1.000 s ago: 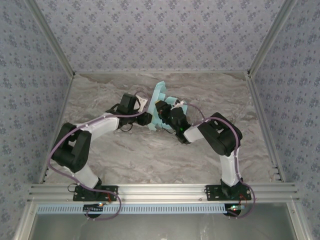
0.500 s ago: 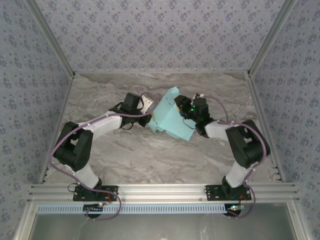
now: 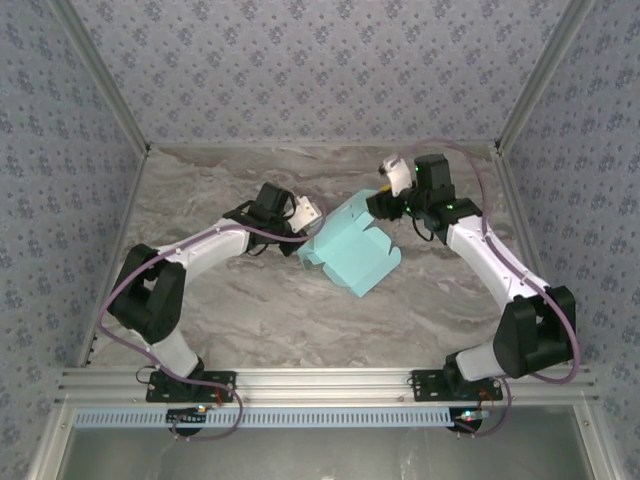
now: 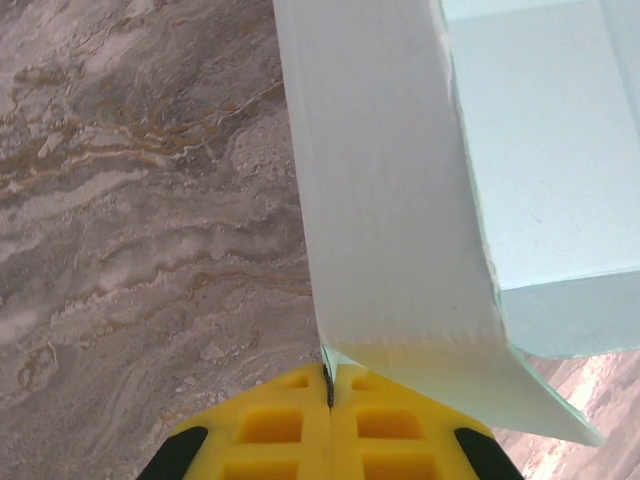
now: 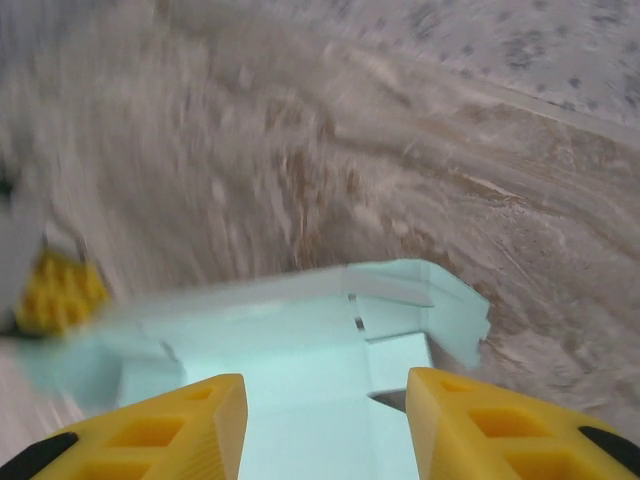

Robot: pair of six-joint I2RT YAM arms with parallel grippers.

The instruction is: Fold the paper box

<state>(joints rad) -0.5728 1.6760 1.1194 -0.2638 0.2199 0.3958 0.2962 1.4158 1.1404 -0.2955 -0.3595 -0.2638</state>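
The paper box (image 3: 350,252), a pale aqua card sheet with partly raised flaps, lies mid-table. My left gripper (image 3: 306,214) is at its left edge, and the left wrist view shows the yellow fingers pressed together on a thin flap of the paper box (image 4: 390,200), pinched where they meet at the left gripper (image 4: 328,378). My right gripper (image 3: 384,201) hovers over the sheet's far right corner. In the right wrist view the right gripper (image 5: 326,420) stands open above the paper box (image 5: 300,345), holding nothing.
The marble-patterned tabletop (image 3: 240,300) is boxed in by patterned walls at the back and on both sides. A metal rail (image 3: 320,382) runs along the near edge. The left gripper's yellow tip (image 5: 55,290) shows blurred at the left of the right wrist view.
The right arm let go, opened and swung back to the right. The box dropped from standing between the grippers to lying flatter. The left gripper shut on its edge.
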